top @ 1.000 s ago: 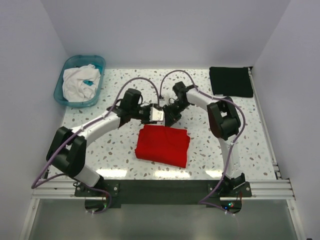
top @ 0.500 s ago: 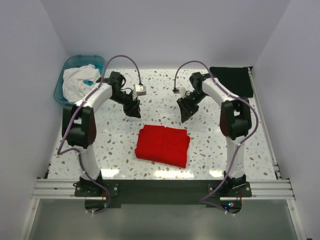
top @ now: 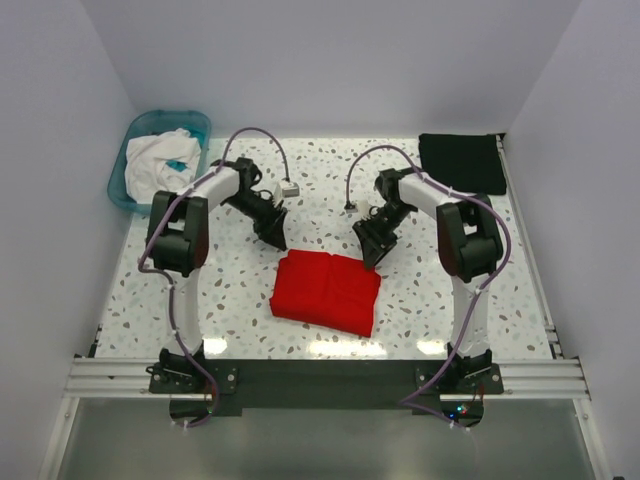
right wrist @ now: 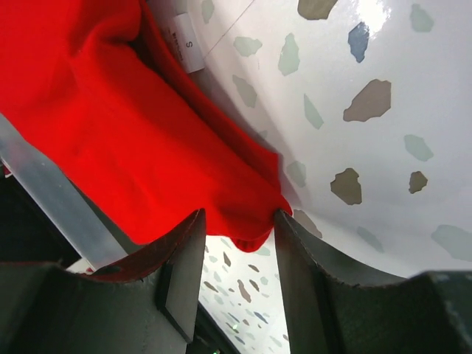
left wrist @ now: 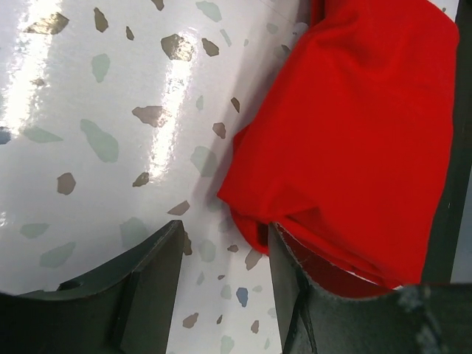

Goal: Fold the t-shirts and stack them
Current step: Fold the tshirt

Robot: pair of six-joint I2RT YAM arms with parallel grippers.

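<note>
The red t-shirt lies folded into a thick rectangle in the middle of the table. A black t-shirt lies flat and folded at the back right. My left gripper hangs open just off the red shirt's far left corner. In the left wrist view the gripper has bare table between its fingers, and the red cloth brushes the right finger. My right gripper is open at the far right corner. In its wrist view the shirt's corner lies just beyond the fingertips.
A teal basin with white cloth in it stands at the back left. White walls close in the table on three sides. A metal rail runs along the near edge by the arm bases.
Both grippers left the middle of the red shirt's far edge, swung apart and came back down at its two far corners. The right jaws opened wider. The shirt stayed put.
</note>
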